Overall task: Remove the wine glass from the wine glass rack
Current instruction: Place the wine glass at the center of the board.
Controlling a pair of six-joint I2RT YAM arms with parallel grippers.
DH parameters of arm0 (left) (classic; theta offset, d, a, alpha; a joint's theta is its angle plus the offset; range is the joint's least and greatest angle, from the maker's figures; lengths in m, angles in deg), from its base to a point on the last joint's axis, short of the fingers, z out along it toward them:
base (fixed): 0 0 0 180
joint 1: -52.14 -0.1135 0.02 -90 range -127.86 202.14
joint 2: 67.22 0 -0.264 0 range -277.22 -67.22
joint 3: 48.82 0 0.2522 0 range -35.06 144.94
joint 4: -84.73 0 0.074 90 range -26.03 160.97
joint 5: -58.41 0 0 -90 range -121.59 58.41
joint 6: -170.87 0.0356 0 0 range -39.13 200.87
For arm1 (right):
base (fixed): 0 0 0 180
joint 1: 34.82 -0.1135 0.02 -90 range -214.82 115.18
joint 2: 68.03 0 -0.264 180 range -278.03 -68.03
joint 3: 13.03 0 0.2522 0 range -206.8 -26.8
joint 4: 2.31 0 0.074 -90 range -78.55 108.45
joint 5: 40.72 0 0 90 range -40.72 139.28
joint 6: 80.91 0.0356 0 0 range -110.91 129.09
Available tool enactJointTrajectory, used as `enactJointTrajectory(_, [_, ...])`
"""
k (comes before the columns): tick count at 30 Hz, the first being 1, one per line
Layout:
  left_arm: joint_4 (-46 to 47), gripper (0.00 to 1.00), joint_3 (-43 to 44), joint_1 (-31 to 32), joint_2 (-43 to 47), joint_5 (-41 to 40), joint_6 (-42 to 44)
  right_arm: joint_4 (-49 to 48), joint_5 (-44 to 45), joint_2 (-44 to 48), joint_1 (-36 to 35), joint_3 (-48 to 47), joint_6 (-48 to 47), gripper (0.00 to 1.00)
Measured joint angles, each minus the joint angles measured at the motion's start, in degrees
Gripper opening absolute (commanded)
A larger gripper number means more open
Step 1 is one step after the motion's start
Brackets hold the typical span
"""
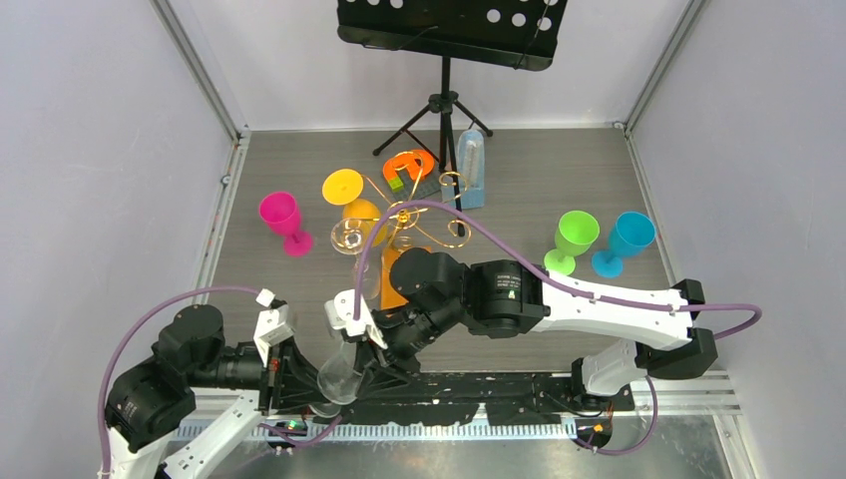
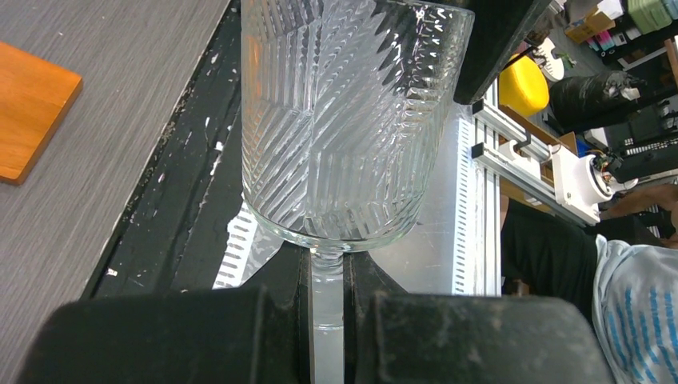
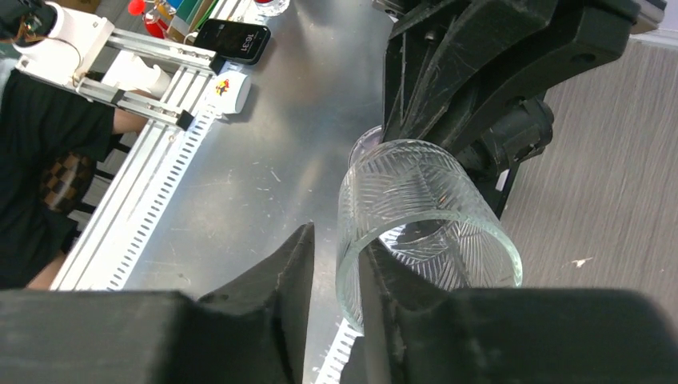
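Wine glass (image 2: pixel 344 120), clear, empty and cut with herringbone ribs, hung tilted over the near table edge, well apart from your gold-wire rack (image 1: pixel 392 274). Your left gripper (image 2: pixel 326 320) pinched its thin stem. Your right gripper (image 3: pixel 332 272) stood open, fingers straddling the rim wall.

The wine glass (image 2: pixel 344 120) was clear w/ cut herringbone ribbing. The wine glass rack (image 1: pixel 404 215) was gold wire on an orange wood base. The bench (image 1: pixel 299 160) was grey w/ fine streaky grain. Others: pink goblet (image 1: pixel 281 218), yellow goblet (image 1: pixel 344 187), green goblet (image 1: pixel 574 238), blue goblet (image 1: pixel 627 239). The music stand (image 1: pixel 449 25) was black w/ round holes; the cable (image 1: pixel 479 235) was purple.
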Motion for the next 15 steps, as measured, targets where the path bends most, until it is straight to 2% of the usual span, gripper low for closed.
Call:
enactJointTrajectory(1, [0.0, 0.0, 0.0, 0.0, 0.0, -0.1, 0.0, -0.2, -0.3, -0.1, 0.0, 0.0, 0.2, 0.11])
enactJointTrajectory(2, [0.0, 0.0, 0.0, 0.0, 0.0, -0.2, 0.0, -0.3, -0.3, -0.1, 0.0, 0.0, 0.3, 0.09])
enactJointTrajectory(7, [-0.3, 0.01, 0.4, 0.2, 0.0, -0.6, 0.9, -0.6, -1.1, -0.4, 0.3, 0.0, 1.1, 0.06])
enactJointTrajectory(8, [-0.3, 0.09, 0.5, 0.2, 0.0, -0.7, 0.9, -0.7, -1.1, -0.4, 0.3, 0.0, 1.1, 0.06])
enactJointTrajectory(9, [-0.3, 0.24, 0.6, 0.2, 0.0, -0.8, 0.9, -0.8, -1.2, -0.4, 0.4, 0.0, 1.1, 0.06])
enactJointTrajectory(11, [-0.3, 0.47, 0.9, 0.2, 0.0, -1.1, 1.2, -1.2, -1.2, -0.4, 0.4, 0.1, 1.1, 0.06])
enactJointTrajectory(13, [0.0, 0.61, 1.0, 0.2, 0.0, -1.6, 1.3, -1.6, -1.3, -0.4, 0.4, 0.4, 1.1, 0.06])
enactJointTrajectory(15, [0.1, 0.71, 1.0, 0.2, 0.3, -2.1, 1.1, -1.6, -1.3, -0.3, 0.4, 0.9, 1.3, 0.06])
